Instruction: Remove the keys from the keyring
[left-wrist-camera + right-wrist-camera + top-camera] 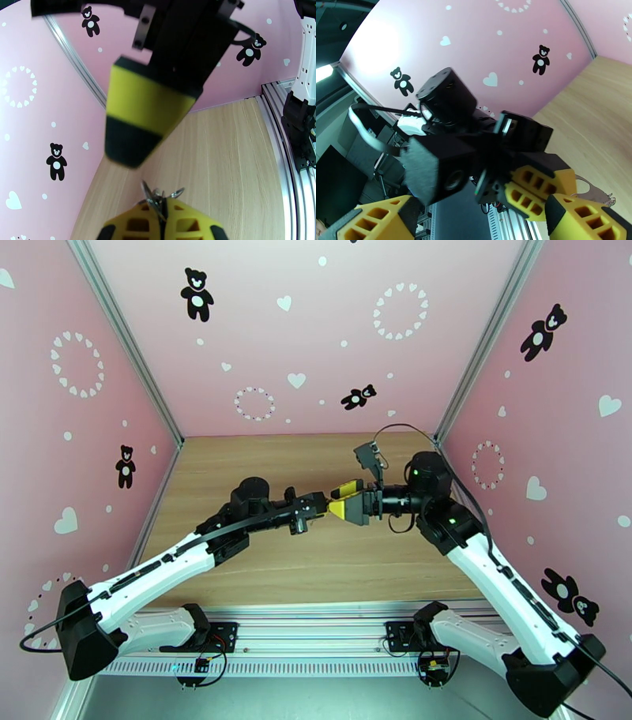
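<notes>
The left pincer (164,209) clamps the silvery metal keyring cluster (158,195) above the wooden counter (237,158). The right pincer (342,499) stands wide, facing it closely. Best to close squarely on one tiny key, unclear here, then slide steadily.

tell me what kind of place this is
Probably a robot lab test booth: pink walls printed with bears and hearts, aluminium frame posts, and a wooden tabletop with the left arm and right arm bolted at its near edge.
</notes>
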Tool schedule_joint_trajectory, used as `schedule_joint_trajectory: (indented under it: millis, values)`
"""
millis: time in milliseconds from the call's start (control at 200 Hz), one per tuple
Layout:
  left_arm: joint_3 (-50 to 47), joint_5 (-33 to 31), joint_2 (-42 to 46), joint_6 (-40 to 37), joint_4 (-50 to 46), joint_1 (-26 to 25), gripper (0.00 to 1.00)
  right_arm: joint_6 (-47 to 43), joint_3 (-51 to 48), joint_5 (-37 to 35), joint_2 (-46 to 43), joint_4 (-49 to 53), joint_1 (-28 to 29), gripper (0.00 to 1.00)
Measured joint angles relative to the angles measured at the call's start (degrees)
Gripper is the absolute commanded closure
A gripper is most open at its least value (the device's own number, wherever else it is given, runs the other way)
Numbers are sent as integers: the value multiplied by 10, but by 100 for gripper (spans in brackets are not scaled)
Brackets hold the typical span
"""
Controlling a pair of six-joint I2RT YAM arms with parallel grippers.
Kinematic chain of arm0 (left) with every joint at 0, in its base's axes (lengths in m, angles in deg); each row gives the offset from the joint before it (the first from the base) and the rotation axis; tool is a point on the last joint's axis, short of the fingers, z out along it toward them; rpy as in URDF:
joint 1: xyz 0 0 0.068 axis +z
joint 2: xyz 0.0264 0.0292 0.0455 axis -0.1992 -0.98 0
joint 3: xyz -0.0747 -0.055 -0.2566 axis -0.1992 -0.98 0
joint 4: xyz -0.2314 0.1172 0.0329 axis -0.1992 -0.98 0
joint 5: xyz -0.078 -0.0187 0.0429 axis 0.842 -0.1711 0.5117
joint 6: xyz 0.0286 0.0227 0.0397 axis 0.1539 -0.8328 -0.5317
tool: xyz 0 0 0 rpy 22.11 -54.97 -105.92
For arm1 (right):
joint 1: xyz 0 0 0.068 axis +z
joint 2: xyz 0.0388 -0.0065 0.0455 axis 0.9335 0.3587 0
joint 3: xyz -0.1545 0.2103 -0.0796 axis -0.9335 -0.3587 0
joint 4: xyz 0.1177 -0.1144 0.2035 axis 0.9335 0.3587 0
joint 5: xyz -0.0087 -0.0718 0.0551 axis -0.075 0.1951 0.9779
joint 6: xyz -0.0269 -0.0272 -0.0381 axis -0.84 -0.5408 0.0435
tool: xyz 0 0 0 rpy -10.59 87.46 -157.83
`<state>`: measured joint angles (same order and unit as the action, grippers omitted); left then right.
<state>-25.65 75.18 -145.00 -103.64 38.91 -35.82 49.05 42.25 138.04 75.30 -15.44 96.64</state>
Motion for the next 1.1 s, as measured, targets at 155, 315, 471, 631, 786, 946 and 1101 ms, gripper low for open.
schedule_joint_trajectory:
  millis: [155, 315, 471, 631, 786, 946, 1101]
  values:
    - [1, 2, 0, -11, -6, 0, 100, -91, 37, -23, -16, 77, 0, 11]
    - [32, -3, -2, -23, -62, 0, 100, -173, 41, -81, -17, 136, 0, 9]
    - [118, -37, -19, 26, -163, 6, 100, -206, 7, -149, -45, 132, 0, 10]
    - [160, -65, -37, 125, -282, 7, 100, -240, -44, -214, -60, 116, 0, 11]
    - [208, -66, -83, 167, -439, 7, 100, -289, -119, -243, -59, 62, 16, 20]
    - [289, -68, -128, 167, -572, 7, 100, -350, -198, -322, -60, -11, 35, 23]
    - [348, -49, -143, 149, -638, 7, 100, -379, -291, -400, -54, -141, 35, 26]
